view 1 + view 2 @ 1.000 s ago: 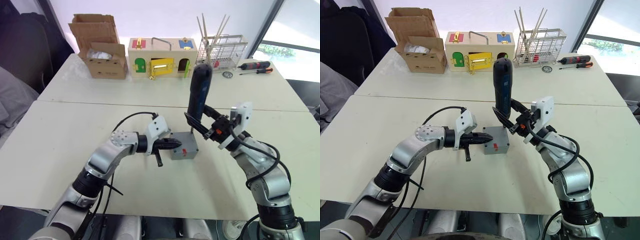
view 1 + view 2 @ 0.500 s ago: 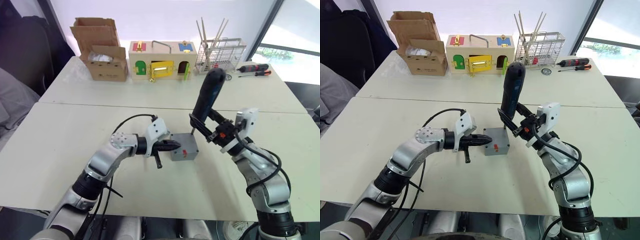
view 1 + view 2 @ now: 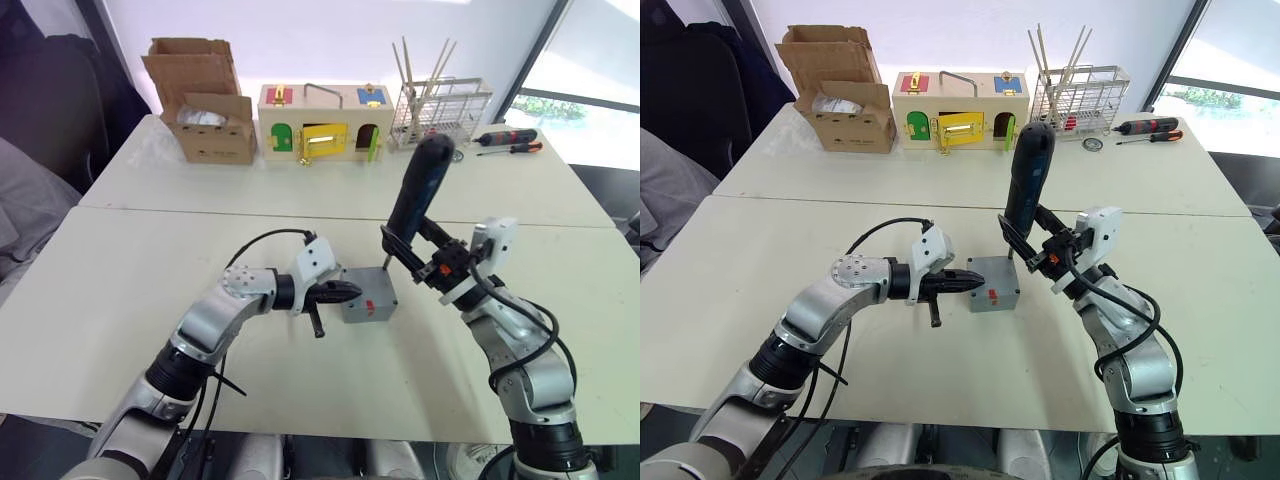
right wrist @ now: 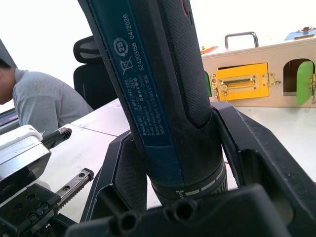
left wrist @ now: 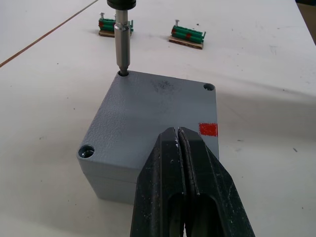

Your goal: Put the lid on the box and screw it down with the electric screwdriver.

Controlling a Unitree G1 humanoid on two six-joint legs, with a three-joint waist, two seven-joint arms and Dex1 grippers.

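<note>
The grey box (image 3: 367, 298) stands mid-table, its red label (image 5: 208, 129) on one side. The lid (image 5: 153, 108) lies flat on top of it, with corner holes showing. My left gripper (image 3: 350, 291) is shut, its tips over the left part of the lid. My right gripper (image 3: 408, 252) is shut on the electric screwdriver (image 3: 417, 190), which stands nearly upright with its top leaning right. Its metal bit (image 5: 121, 49) sits in the lid's far corner hole.
Along the far table edge stand a cardboard carton (image 3: 205, 100), a wooden box with coloured doors (image 3: 320, 122) and a wire rack (image 3: 442, 100), with hand screwdrivers (image 3: 510, 135) beside it. Two small green-and-red pieces (image 5: 186, 35) lie to the right of the grey box. A person (image 4: 29, 98) sits at the left.
The screwdriver's top has leaned further right while its bit stayed on the lid's corner. The left gripper has kept its place over the lid.
</note>
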